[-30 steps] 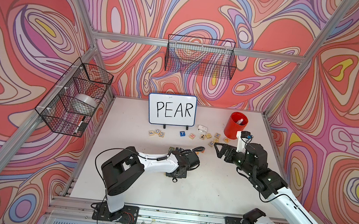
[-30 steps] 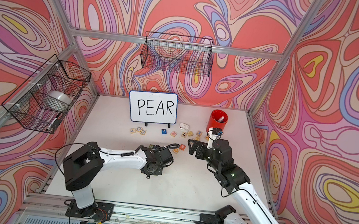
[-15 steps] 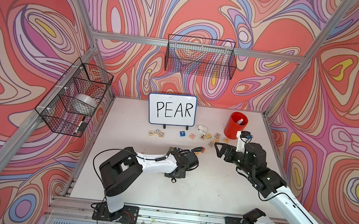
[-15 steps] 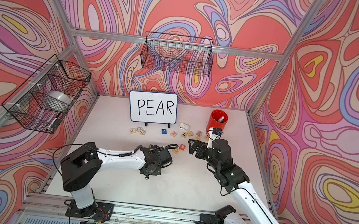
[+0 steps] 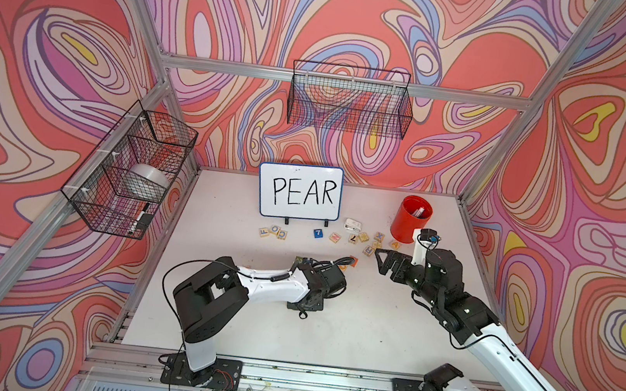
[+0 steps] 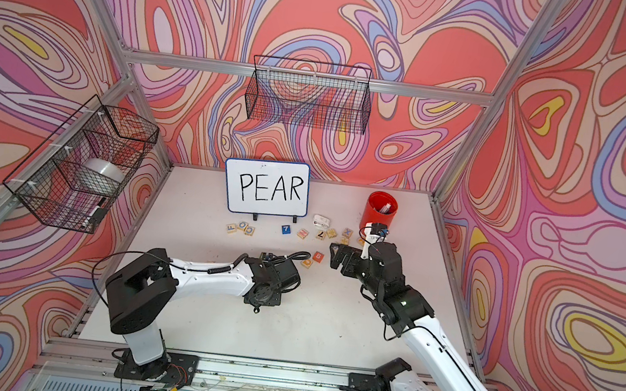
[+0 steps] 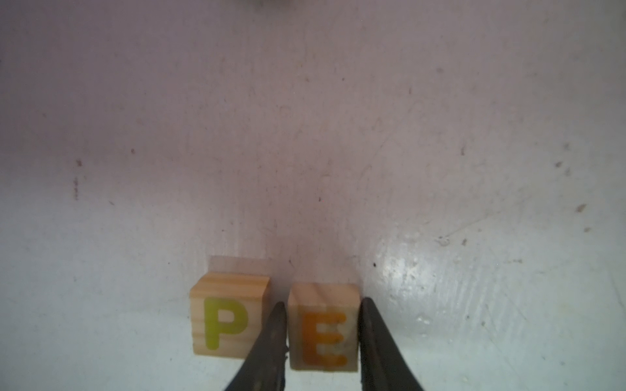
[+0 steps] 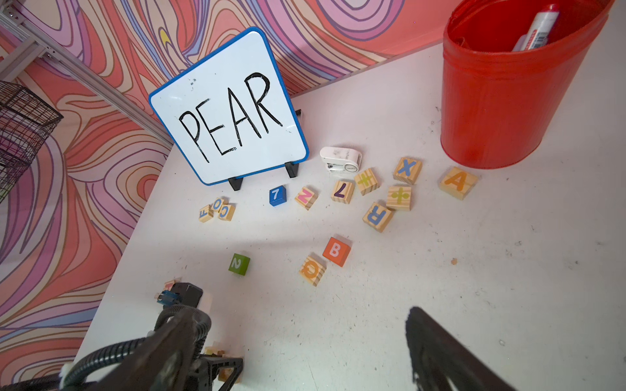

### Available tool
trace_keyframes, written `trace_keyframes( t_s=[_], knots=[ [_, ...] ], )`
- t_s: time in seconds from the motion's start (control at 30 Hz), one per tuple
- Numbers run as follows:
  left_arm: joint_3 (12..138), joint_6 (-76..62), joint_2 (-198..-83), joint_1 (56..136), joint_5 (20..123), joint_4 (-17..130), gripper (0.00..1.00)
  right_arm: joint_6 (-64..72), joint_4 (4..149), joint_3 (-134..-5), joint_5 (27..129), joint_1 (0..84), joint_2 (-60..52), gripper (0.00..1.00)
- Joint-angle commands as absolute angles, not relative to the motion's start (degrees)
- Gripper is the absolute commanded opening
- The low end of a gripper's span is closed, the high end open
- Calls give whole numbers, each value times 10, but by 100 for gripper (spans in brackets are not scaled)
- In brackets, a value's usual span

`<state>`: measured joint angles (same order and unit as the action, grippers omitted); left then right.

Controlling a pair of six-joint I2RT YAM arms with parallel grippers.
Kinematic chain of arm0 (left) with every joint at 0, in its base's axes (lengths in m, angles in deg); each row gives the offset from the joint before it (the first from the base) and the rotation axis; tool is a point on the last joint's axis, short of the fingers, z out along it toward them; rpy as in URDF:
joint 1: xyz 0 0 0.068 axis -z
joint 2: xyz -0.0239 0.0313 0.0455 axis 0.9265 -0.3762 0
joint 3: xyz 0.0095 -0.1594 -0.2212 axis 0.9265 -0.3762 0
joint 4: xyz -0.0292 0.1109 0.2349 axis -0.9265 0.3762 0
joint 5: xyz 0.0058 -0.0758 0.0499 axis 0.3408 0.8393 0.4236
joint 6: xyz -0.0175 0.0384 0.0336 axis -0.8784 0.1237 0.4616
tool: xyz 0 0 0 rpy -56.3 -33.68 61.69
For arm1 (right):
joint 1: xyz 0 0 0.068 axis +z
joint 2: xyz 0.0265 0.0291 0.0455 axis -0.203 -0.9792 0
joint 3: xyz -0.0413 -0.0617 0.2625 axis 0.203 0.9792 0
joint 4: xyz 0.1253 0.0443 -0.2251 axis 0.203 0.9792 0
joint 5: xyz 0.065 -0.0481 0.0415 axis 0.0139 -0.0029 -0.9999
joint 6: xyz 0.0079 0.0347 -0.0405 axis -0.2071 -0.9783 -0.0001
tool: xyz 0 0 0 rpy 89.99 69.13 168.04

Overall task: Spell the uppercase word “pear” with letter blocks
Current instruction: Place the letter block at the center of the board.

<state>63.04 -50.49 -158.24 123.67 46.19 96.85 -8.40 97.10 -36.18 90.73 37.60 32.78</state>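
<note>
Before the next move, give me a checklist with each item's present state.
1. P block and E block side by side, letters readable: ok.
2. Left gripper clear of the E block: cannot tell; its fingers flank it closely.
3. A block uncovered, A up, near the red cup: ok.
4. R block uncovered, R up: ok.
5. Right gripper open and empty: ok.

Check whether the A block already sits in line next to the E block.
No: the A block lies loose by the red cup, while the E block has only the P block beside it.
</note>
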Motion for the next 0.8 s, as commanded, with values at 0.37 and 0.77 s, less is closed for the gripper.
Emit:
trace_keyframes(
  t_s=[0.37,0.77],
  knots=[
    [654,-458,-1497,1238,416,988,46,-87,994,-382,965,373,320,98],
    [631,-366,-1363,1236,285,970,80,-161,1087,-413,1096,374,270,98]
  ],
)
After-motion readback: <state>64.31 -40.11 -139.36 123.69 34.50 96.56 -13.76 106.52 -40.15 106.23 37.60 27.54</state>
